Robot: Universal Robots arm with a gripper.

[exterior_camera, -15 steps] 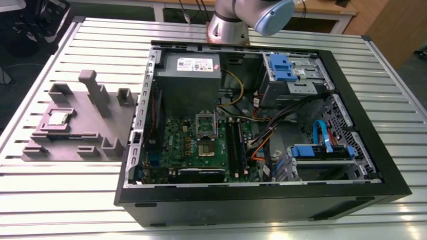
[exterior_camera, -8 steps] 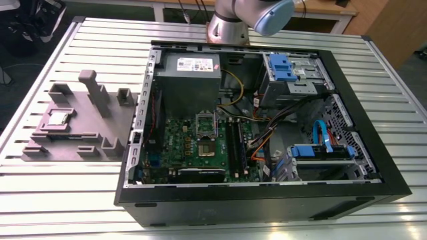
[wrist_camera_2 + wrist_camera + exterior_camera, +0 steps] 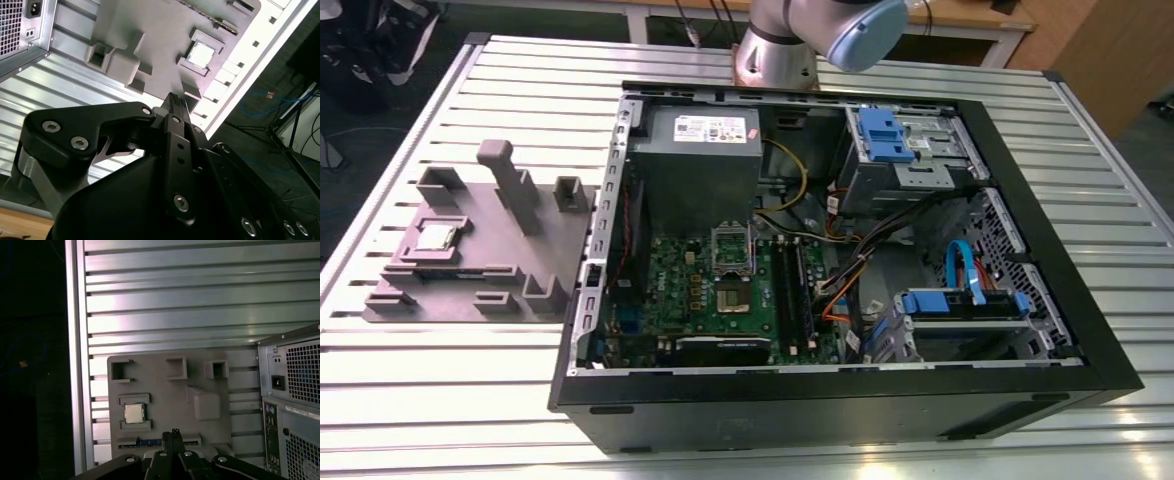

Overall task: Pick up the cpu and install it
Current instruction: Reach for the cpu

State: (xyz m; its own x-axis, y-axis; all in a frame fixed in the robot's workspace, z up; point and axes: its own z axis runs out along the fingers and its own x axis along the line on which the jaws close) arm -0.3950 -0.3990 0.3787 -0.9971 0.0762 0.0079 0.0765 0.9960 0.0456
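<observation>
The black hand (image 3: 173, 434), closed on nothing, hangs clear of the ribbed aluminium counter (image 3: 200, 300), while the small square silver-topped cpu (image 3: 133, 413) lies flat in a recess of the grey-mauve plastic block (image 3: 200, 375), beyond the hand's tip and slightly aside.

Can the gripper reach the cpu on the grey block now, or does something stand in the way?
Probably yes: the cpu lies uncovered on the block, with nothing between it and the gripper.
</observation>
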